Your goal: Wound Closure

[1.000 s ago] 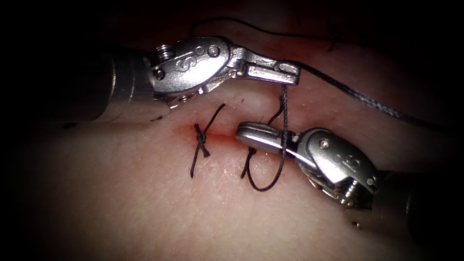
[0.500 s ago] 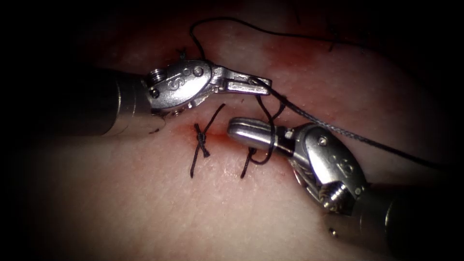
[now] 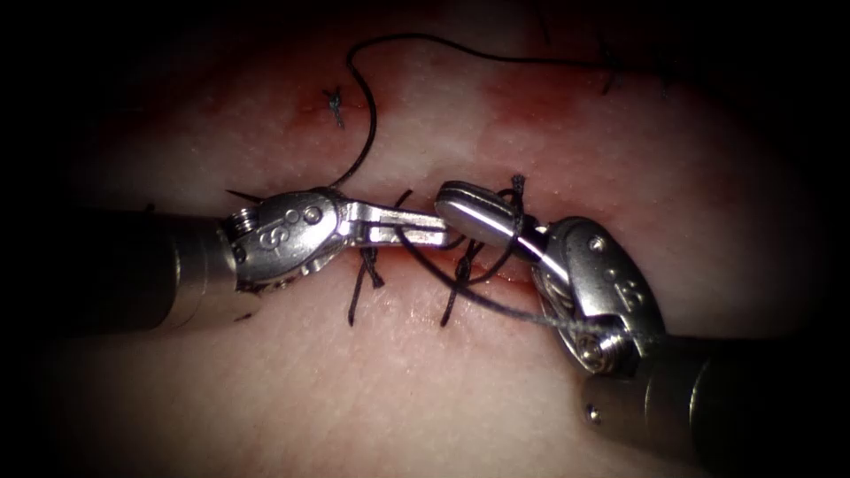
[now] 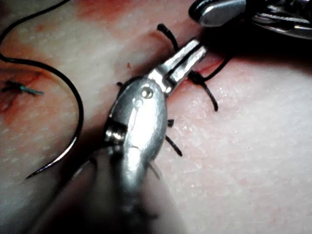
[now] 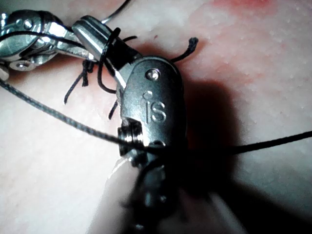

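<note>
Pale, soft tissue (image 3: 354, 381) under everything, so I'm going easy. The thread (image 3: 496, 303) is light, limp and slippery, best pinched flat. My left tool (image 3: 438, 237) has it clamped at its closed jaw tips. The right tool (image 3: 449, 196) looks closed on nothing, with thread looped around its jaws. The needle (image 4: 79, 122) lies loose on the tissue behind the left jaws.

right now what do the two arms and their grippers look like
Both are dark cylindrical shafts ending in polished silver metal wrists with rounded housings, small screws and pivot pins. The left gripper has slim, flat, slotted jaws; the right gripper has smooth, rounded jaws. Stamped characters mark each housing, and fine cables show at the right wrist.
</note>
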Motion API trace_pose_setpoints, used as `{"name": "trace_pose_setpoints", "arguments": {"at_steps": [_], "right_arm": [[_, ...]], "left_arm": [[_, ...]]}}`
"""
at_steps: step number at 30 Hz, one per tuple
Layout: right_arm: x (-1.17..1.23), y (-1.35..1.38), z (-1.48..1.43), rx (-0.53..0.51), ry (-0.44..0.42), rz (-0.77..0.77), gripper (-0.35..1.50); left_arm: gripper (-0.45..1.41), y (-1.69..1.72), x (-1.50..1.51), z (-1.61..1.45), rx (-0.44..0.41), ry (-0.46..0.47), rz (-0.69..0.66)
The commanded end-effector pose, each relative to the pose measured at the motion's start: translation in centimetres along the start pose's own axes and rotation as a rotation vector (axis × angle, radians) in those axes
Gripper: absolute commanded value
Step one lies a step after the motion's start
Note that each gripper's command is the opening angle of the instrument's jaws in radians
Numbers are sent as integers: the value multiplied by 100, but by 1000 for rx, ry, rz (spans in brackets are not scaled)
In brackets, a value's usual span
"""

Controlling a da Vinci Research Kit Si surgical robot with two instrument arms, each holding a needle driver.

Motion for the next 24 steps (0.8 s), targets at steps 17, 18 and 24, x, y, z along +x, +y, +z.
{"name": "trace_pose_setpoints", "arguments": {"at_steps": [17, 18, 24], "right_arm": [[-14, 4, -6, -416, -220, 267, 74], [-14, 4, -7, -429, -213, 271, 83], [-16, 7, -14, -487, -171, 300, 91]], "left_arm": [[-45, -4, -13, 36, -1, -47, 27], [-45, -6, -14, 35, -1, -53, 27], [-45, -14, -25, 29, 1, -92, 33]]}}
